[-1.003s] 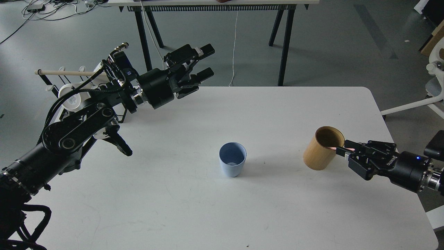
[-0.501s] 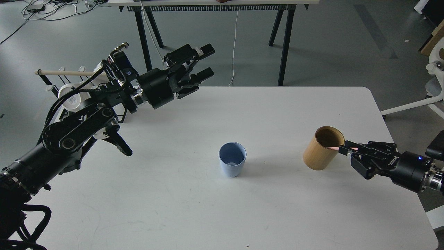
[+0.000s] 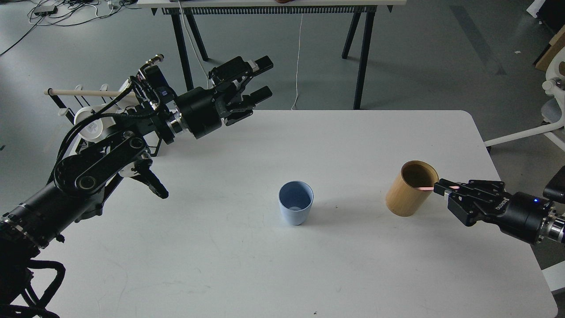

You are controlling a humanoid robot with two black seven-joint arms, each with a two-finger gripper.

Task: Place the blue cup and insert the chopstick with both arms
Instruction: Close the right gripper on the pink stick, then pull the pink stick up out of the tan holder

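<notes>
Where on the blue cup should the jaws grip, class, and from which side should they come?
Grip the blue cup across its upper wall, just below the rim. It stands upright and open-mouthed on the table, tapering toward the base, so the wider top probably gives a surer hold. Come in level from the left: the open left gripper has a free path there.

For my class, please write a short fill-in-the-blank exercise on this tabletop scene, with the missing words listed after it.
1. The blue cup stands upright on the ____ table.
2. The right hand pinches a pink chopstick whose far end sits inside the ____ cylinder.
3. The left hand, raised over the table's far edge, has its fingers ____.
4. The blue cup holds ____ chopsticks.

Missing words: white; bamboo; open; no
</notes>
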